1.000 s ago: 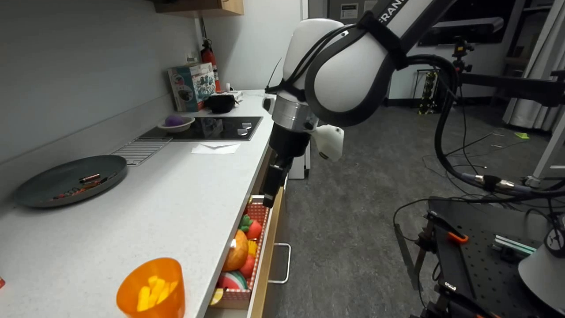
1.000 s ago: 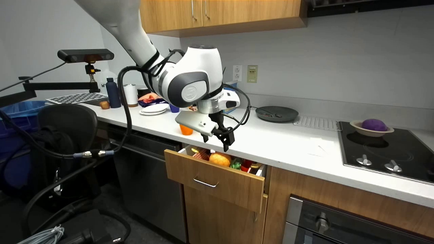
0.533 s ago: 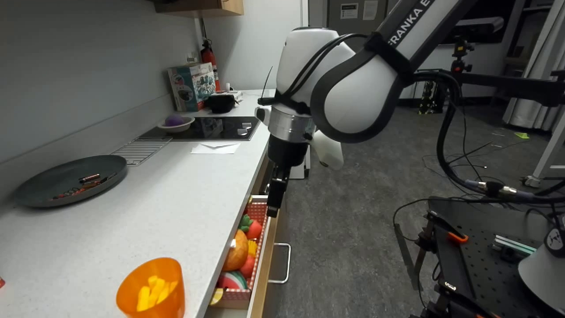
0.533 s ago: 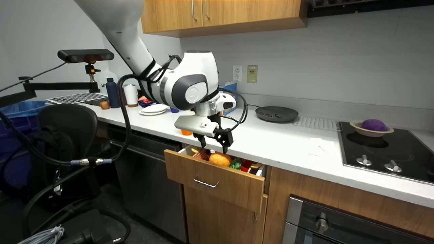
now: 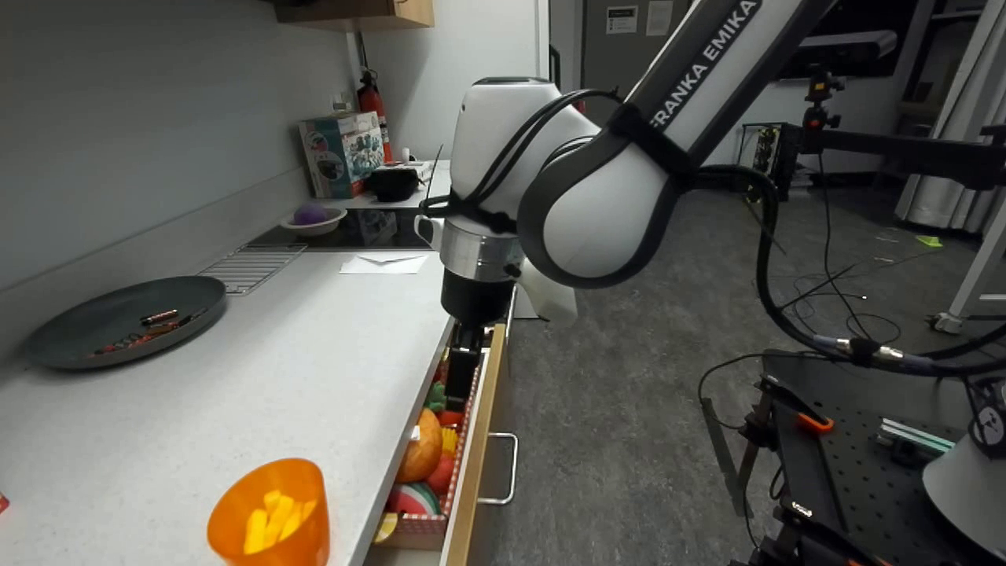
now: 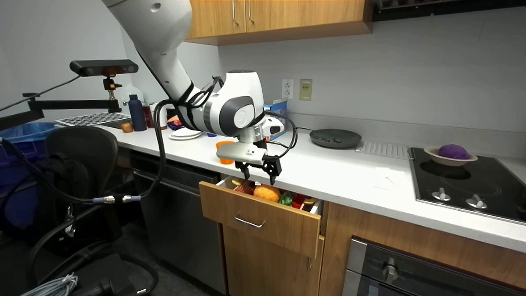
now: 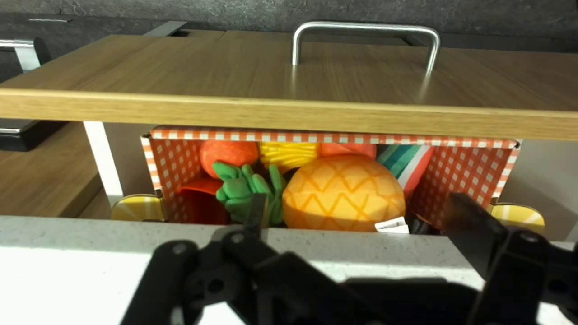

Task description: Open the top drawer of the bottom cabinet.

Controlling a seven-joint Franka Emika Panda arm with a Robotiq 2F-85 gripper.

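Hovering: the Robotiq gripper (image 6: 259, 179) points down above the top drawer (image 6: 283, 232), close to the front edge of the white worktop (image 5: 314, 377).
Fingers (image 7: 474, 234): spread well apart, one at the left and one at the right in the wrist view.
Top drawer: standing open in the bottom cabinet (image 6: 271, 263), between the black dishwasher (image 6: 181, 230) on the left and the oven (image 6: 435, 273) on the right in an exterior view.
Silver bar handle (image 7: 366, 26): on the drawer's wooden front, apart from the gripper's fingertips.
Gingham box (image 7: 334, 136): red and white, set inside the drawer and packed with toy food (image 7: 316, 189).
Toy food: in the wrist view, a plush pineapple (image 7: 343, 194) in the middle, green leaves (image 7: 239, 194) just left of it, yellow fries (image 7: 287, 154) on the far side and a striped watermelon slice (image 7: 408, 167) to the right.
Worktop: in an exterior view, an orange cup (image 5: 318, 542) of yellow sticks (image 5: 277, 523) at the near end, a dark round pan (image 5: 71, 330) farther off at the left, a wire rack (image 5: 251, 271) just beside the pan, then a white envelope (image 5: 383, 266).
Black cooktop (image 6: 489, 176): bearing a bowl (image 6: 450, 161) with a purple ball (image 6: 453, 151).
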